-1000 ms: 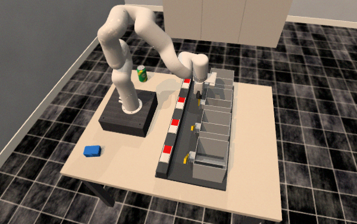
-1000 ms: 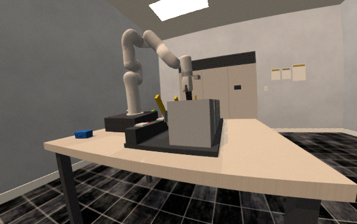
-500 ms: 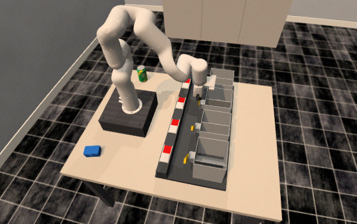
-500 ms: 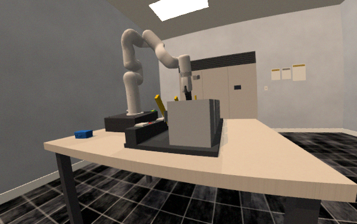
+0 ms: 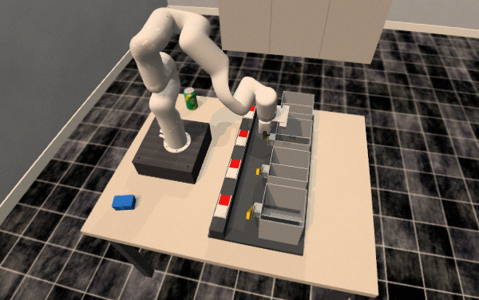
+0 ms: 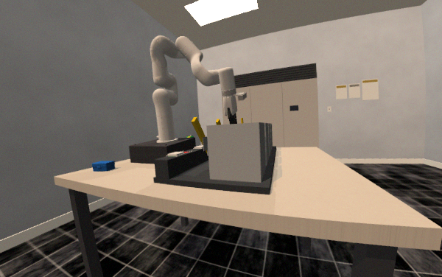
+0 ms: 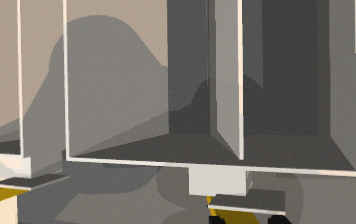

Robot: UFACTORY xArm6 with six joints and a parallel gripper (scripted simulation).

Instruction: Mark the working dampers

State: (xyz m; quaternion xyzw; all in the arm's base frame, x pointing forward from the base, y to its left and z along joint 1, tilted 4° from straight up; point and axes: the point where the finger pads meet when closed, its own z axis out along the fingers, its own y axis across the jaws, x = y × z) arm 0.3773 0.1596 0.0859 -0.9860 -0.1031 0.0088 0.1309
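Four grey duct dampers stand in a row on a dark base board (image 5: 243, 207) (image 6: 221, 184): the front one (image 5: 283, 211) (image 6: 236, 151), the second (image 5: 289, 165), the third (image 5: 293, 132) and the back one (image 5: 297, 104). In front of each is a slider showing red (image 5: 225, 199) (image 5: 235, 163) (image 5: 243, 133) (image 5: 251, 108) beside a white cover (image 5: 220, 211). My gripper (image 5: 264, 135) (image 6: 231, 118) (image 7: 247, 220) is at the third damper's yellow lever (image 7: 225, 216), fingers closed on it. In the wrist view the blade (image 7: 225, 100) inside this damper stands angled.
Yellow levers stick out of the front damper (image 5: 253, 211) (image 6: 198, 129) and the second (image 5: 259, 171). A green can (image 5: 190, 98) stands behind the arm's black pedestal (image 5: 172, 155) (image 6: 155, 149). A blue box (image 5: 124, 202) (image 6: 103, 166) lies near the table's front left.
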